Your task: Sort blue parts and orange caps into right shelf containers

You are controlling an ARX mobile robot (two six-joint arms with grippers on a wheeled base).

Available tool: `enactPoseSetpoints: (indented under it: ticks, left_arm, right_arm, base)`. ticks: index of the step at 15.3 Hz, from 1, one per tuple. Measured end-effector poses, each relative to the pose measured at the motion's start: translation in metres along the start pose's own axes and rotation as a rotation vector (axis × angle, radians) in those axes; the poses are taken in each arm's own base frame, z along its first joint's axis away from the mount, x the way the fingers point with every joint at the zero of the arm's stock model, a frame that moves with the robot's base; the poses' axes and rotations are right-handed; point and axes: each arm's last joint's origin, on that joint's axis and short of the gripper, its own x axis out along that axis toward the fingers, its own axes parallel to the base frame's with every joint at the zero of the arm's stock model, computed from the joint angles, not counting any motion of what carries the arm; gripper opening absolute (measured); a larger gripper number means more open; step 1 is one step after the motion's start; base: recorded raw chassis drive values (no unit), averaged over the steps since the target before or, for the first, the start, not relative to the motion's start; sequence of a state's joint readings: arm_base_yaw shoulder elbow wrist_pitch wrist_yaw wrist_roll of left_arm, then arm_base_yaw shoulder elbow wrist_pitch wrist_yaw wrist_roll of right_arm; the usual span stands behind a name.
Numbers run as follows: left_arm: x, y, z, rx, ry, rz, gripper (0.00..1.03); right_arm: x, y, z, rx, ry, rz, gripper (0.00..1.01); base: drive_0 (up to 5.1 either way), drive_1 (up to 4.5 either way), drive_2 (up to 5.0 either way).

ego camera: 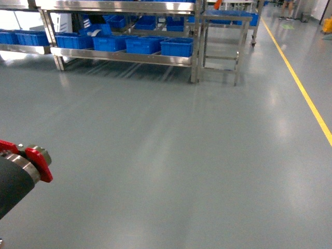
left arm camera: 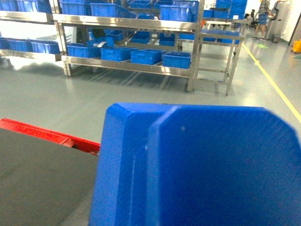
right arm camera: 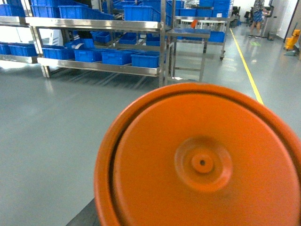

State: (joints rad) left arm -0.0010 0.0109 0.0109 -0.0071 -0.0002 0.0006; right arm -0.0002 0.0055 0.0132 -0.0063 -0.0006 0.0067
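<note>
A blue part point(left arm camera: 197, 165) fills the foreground of the left wrist view and an orange cap point(right arm camera: 202, 162) fills the right wrist view, each hiding its gripper, but each gripper is most likely clamped on its object. In the head view only the red-framed end point(ego camera: 31, 158) of a dark conveyor belt shows at the lower left. The blue crates point(ego camera: 176, 46) sit in a row on the low steel shelf point(ego camera: 124, 57) well ahead across the grey floor point(ego camera: 181, 155), beside a yellow floor line point(ego camera: 301, 85).
</note>
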Motion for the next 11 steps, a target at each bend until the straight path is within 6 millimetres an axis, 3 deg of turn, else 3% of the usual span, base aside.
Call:
enactPoseSetpoints:
  ticks: [11]
  left_arm:
    - [0.0000,0.0000,0.0000,0.000,0.000,0.000,0.42]
  right_arm:
    - [0.0000,0.0000,0.0000,0.000,0.000,0.000,0.45]
  base:
    - [-1.6,-1.65,-1.6]
